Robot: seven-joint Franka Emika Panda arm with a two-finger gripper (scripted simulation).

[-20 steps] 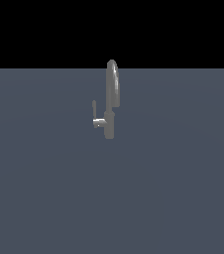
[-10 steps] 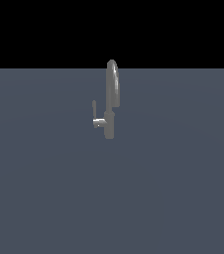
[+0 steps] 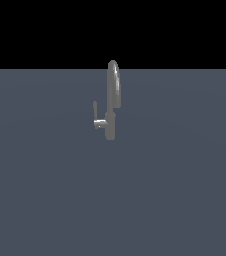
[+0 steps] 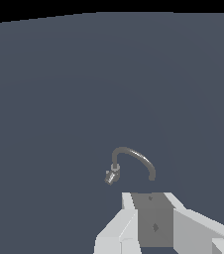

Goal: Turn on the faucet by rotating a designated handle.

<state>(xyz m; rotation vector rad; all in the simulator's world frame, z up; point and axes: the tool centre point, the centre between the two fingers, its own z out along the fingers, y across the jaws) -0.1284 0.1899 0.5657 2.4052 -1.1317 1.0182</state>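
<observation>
The grey metallic faucet [image 3: 111,120] stands upright on the dark grey floor, its tall arched spout rising from a thicker base. The thin handle [image 3: 95,110] points up from a short stub on the base, on the exterior view's left. The arm and gripper are out of the exterior view. In the wrist view the faucet [image 4: 134,155] shows small and from above, with the handle's stub [image 4: 111,176] at one end. My gripper [image 4: 148,195] shows its white fingers [image 4: 127,203] and a grey block between them; it is open, empty, and well apart from the faucet.
The flat dark grey floor [image 3: 175,190] stretches all around the faucet, with black background beyond its far edge. No other objects show.
</observation>
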